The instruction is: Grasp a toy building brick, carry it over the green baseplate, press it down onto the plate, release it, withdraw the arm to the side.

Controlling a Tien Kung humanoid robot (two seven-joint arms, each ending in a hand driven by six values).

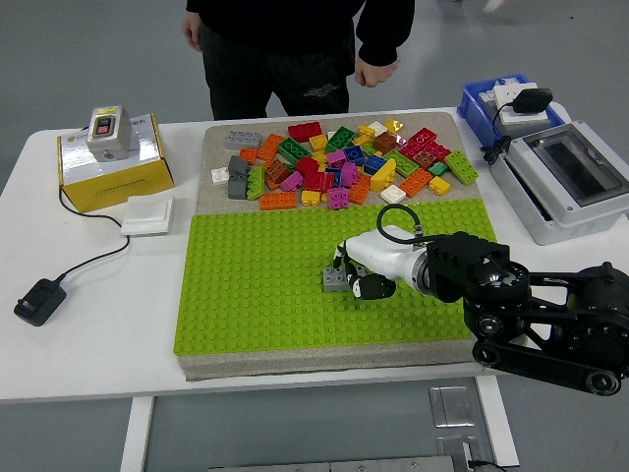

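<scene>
head view, right hand: right hand (356, 275) reaches in from the right on a black arm; white palm low over the green baseplate (256, 285); fingers curled around a grey brick (336, 280); contact looks like a grip, though the fingertips are partly hidden behind the brick
head view, brick: grey brick sits on the plate's studs near its middle, right of centre; whether it is fully seated or only resting cannot be told from this angle
head view, left hand: not in the picture
head view, supply: loose brick pile (339, 162) lies on the grey mat beyond the baseplate's far edge, well apart from the hand; many colours, none on the plate besides the grey one
head view, person: person (295, 49) stands at the bench's far side; one hand (373, 71) hangs at the side, touching nothing on the bench
head view, bench (98, 334): yellow box (113, 162) with a switch on top at left; black power adapter (39, 300) on its cord near the left edge; grey enclosure (570, 182) and blue bin (491, 103) at right
progress, done: judged as grasp and carry complete; brick is over and on the plate
progress, in hand: pressing down appears to be the current step
progress, left: release of the brick; withdrawal of the arm to the side; neither yet done
</scene>
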